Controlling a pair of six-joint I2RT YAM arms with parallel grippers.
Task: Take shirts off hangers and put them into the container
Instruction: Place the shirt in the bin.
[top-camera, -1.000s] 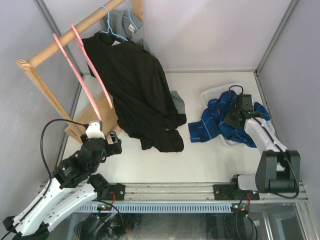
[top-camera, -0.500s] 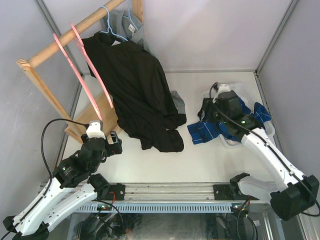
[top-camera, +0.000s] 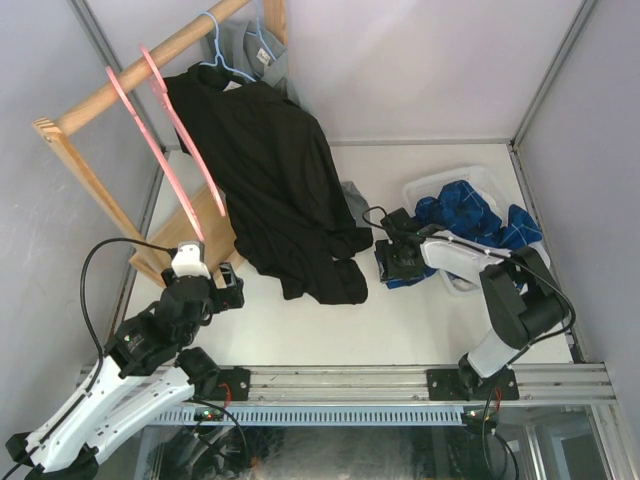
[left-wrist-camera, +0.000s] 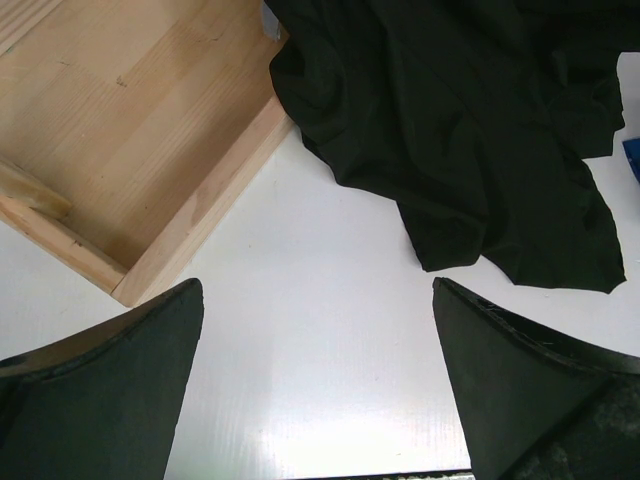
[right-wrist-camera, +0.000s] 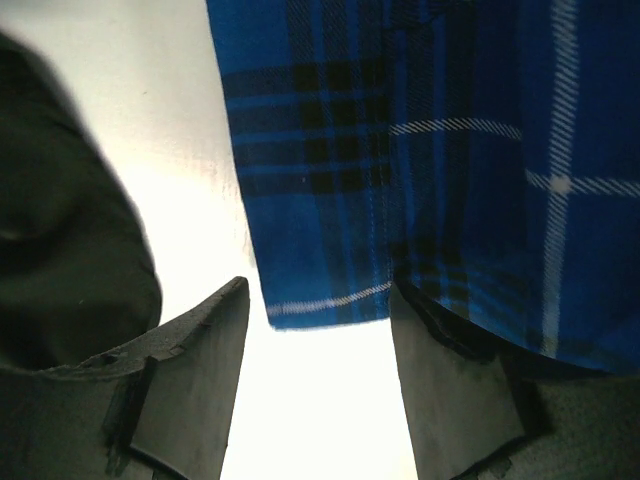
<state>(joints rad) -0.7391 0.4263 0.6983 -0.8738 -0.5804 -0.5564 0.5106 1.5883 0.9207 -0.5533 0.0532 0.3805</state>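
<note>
A black shirt (top-camera: 285, 190) hangs from a light-blue hanger (top-camera: 188, 130) on the rack, and its lower end lies on the table. Two pink hangers hang bare. Behind, a grey shirt (top-camera: 250, 45) is on a light-blue hanger (top-camera: 222, 55). The blue plaid shirt (top-camera: 465, 215) lies in the white container (top-camera: 430, 185), one end spilling left onto the table. My right gripper (top-camera: 392, 262) is low at that end, open, with the plaid hem (right-wrist-camera: 330, 300) just ahead of its fingertips (right-wrist-camera: 320, 340). My left gripper (top-camera: 228, 283) is open over bare table (left-wrist-camera: 318, 330), near the black shirt (left-wrist-camera: 470, 130).
The wooden rack (top-camera: 110, 90) stands at the left, its base board (left-wrist-camera: 130, 130) just ahead of my left gripper. A grey scrap of cloth (top-camera: 356, 203) shows beside the black shirt. The black shirt's edge (right-wrist-camera: 60, 250) lies left of my right gripper. Walls close in the table.
My right arm has swung left from the container down to the plaid shirt's end on the table, and its jaws have opened. The left arm has not moved.
</note>
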